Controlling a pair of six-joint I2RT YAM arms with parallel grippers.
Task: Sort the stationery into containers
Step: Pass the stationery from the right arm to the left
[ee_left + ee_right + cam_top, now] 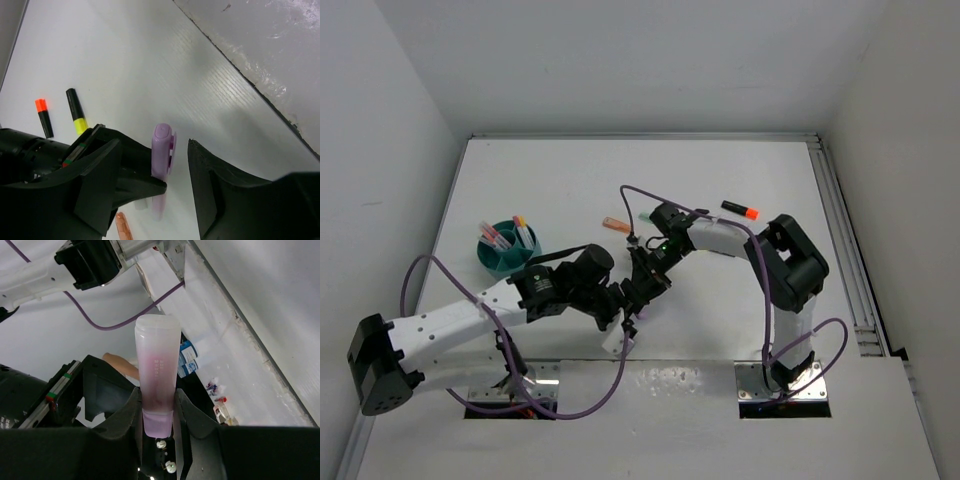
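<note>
Bowl: 1, teal, round (492, 262), on the table (720, 160) at far left. Pens stand in it, tips up. Approx 4, exact count unclear.
Left gripper: (154, 142) at table's near-middle. Fingers (100, 180) apart on either side of the purple pen, with a clear gap on the one side that shows; not gripping.
Orange pen: 1 (613, 224), lying flat beyond both grippers, long axis roughly left-right. Apart from the others.
Purple pen: 1 (157, 380), the only item held. Long axis runs across the right fingers. Lilac end sits in the grip, pale see-through end points toward the far edge and a little left in top view (618, 340).
Right gripper: (157, 392) closed on the purple pen's lilac end, a finger pressed to each side. Meets the left gripper nose to nose.
Mint-green item: 1 small piece (644, 216) just beside the right arm, mostly hidden; axis cannot be told.
Black marker w/ yellow cap: 1 (76, 111), flat on table, seen in left wrist view and partly beside the right arm in top view.
Black marker w/ orange cap: 1 (740, 210), flat, rightmost. Long axis roughly left-right, cap to the right. Near the yellow-capped one, roughly parallel, not touching.
</note>
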